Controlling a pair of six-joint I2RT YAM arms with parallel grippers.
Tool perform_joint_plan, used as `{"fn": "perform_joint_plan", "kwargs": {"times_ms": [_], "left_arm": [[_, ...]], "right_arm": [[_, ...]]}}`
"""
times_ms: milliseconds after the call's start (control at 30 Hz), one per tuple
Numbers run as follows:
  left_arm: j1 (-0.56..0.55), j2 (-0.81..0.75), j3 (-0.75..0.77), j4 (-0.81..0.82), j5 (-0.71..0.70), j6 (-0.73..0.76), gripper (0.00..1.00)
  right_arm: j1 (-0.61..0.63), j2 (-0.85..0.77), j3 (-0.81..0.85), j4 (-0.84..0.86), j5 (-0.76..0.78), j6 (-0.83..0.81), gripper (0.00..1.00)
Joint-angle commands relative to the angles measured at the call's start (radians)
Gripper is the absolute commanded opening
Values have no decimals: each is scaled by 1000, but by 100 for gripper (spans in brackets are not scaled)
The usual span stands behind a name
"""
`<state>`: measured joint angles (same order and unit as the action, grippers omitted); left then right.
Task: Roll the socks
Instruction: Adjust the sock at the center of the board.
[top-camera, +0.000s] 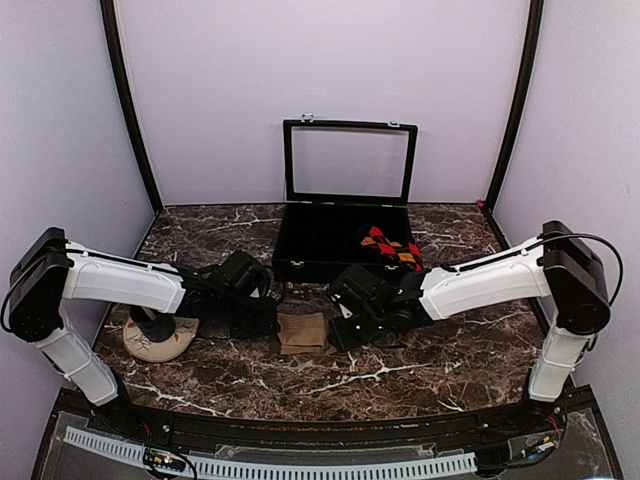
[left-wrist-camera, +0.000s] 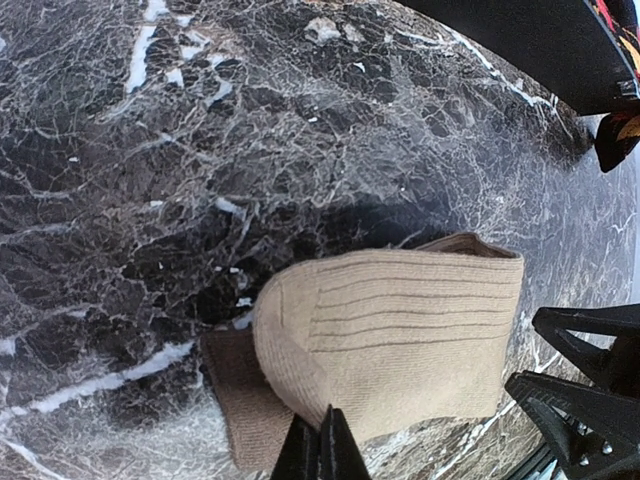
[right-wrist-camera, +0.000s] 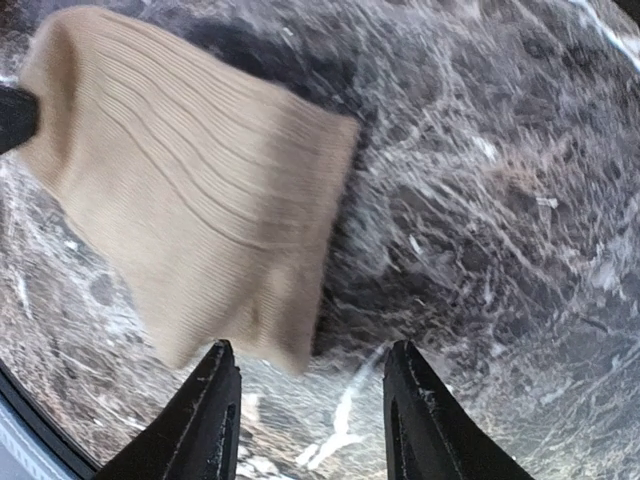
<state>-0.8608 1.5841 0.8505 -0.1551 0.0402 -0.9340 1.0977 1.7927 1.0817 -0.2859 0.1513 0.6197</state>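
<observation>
Two socks, well apart. Argyle red, orange and black fabric sock (top-camera: 392, 248): far off, in black compartment case (top-camera: 310, 265). Plain tan ribbed sock (top-camera: 302, 331): folded on dark marble tabletop (top-camera: 420, 370), ribs running left to right, equally near both arms. Left gripper (left-wrist-camera: 320, 445): pressed together at its left edge, hold on fabric unclear. Right gripper (right-wrist-camera: 315, 420): spread, just right of it, sock corner ahead of the jaws.

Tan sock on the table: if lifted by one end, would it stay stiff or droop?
Probably droops: the tan sock is soft ribbed knit, already folded over itself. Likely light, being thin fabric. It should bunch rather than slide when pushed.
</observation>
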Motion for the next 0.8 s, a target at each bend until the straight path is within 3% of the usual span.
{"fn": "perform_joint_plan", "kwargs": {"times_ms": [0,767], "left_arm": [[6,7,25,-9,-2,20,0],[6,30,24,6,25,35,0]], "right_arm": [[12,30,50,19,-10,-19,44],[13,102,91,11,-49,-28,35]]}}
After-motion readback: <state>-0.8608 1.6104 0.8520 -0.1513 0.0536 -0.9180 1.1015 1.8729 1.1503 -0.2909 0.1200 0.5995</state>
